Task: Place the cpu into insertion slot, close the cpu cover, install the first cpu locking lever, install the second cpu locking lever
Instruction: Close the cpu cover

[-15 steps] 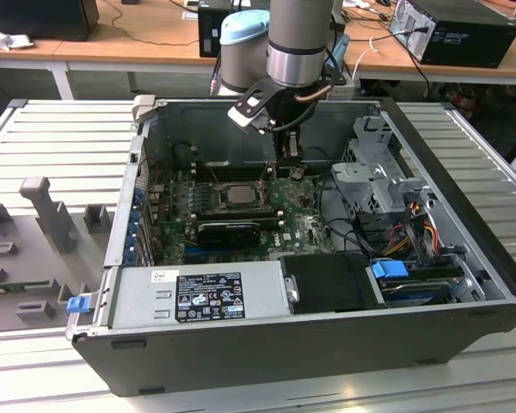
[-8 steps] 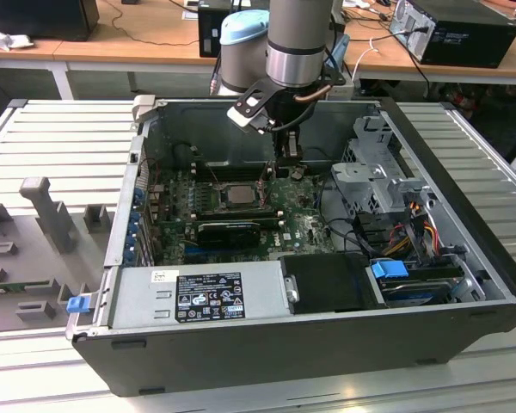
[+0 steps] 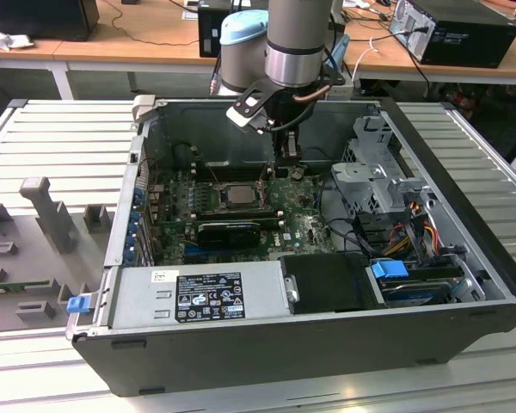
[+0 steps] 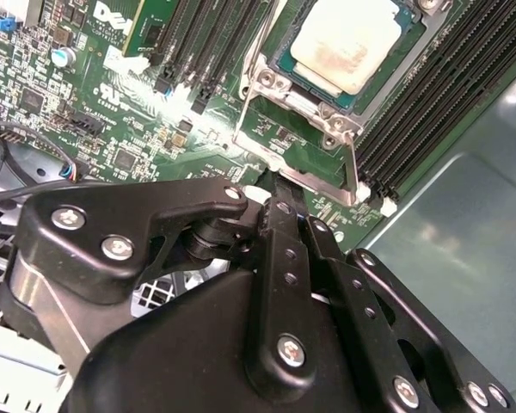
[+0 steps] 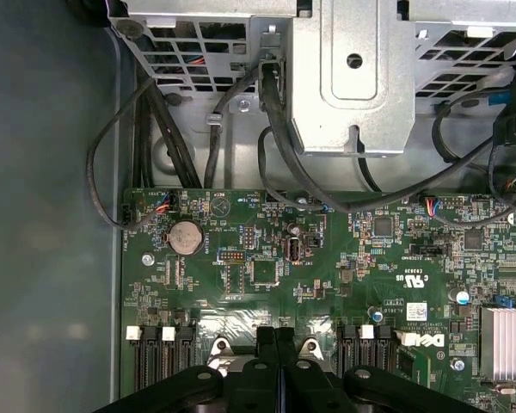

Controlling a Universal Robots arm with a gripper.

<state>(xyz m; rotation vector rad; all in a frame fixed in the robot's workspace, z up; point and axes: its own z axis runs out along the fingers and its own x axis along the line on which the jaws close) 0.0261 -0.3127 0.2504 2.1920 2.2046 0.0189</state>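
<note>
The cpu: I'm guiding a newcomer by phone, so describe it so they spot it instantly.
In the open computer case, find the green motherboard. On it, between long black memory slots, lies the cpu: a small flat square with a dull silver top, framed in metal.

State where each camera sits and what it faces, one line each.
Exterior view: off the arm, above the computer case, looking down into it; arm and gripper show.
Second wrist view: on the arm, looking past the gripper at the cpu.
First wrist view: on the arm, looking past the gripper at the motherboard and drive cage.
Shared: exterior and second wrist views both show the cpu.
</note>
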